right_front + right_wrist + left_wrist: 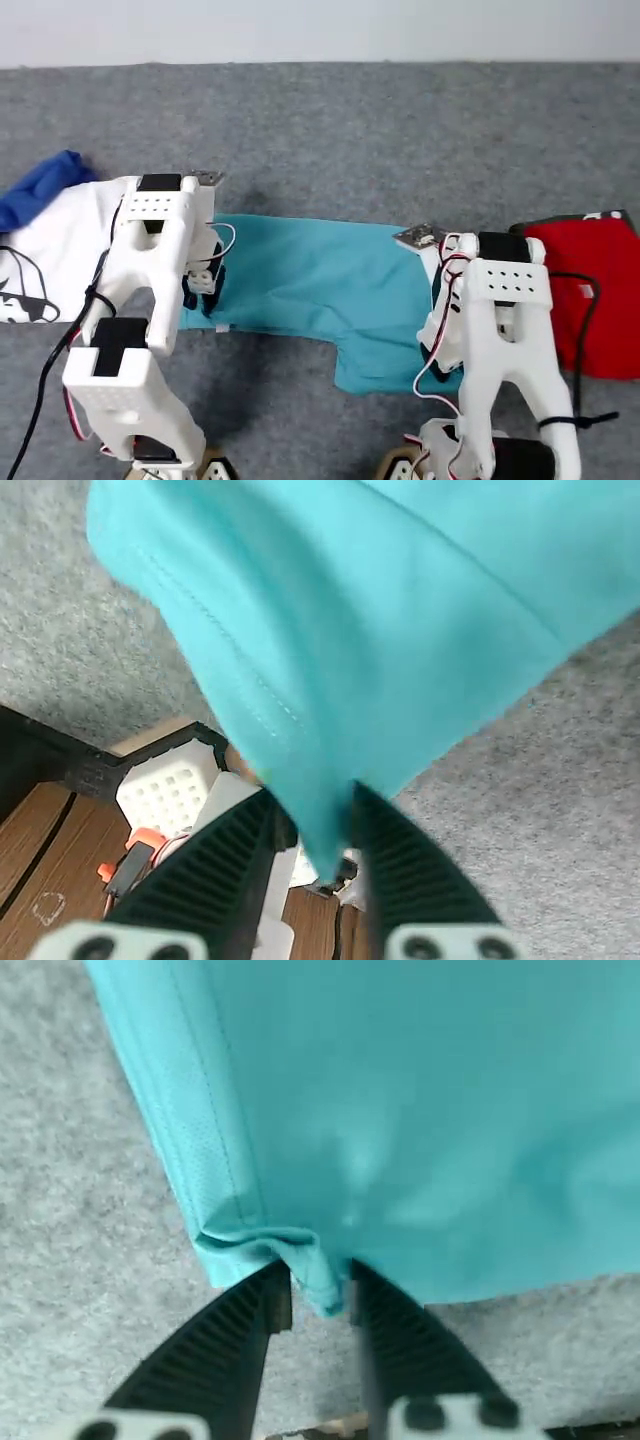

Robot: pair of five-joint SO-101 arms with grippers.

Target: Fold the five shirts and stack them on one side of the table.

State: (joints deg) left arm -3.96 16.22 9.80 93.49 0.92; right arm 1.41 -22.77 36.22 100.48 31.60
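Both ends of the teal shirt (pixel 320 275) are being let go: left claw (pixel 320 1285) opening on one, right claw (pixel 312 820) on the other, shirt stretched long between them.

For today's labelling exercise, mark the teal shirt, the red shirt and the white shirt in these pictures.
teal shirt (pixel 310 280): high view, flat middle of the cloth.
red shirt (pixel 600 250): high view, bare fabric beside the cable.
white shirt (pixel 60 225): high view, plain area above its print.

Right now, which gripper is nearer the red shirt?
Right. The right gripper is letting go of the teal shirt beside the red shirt; the left gripper is letting go of its far end.
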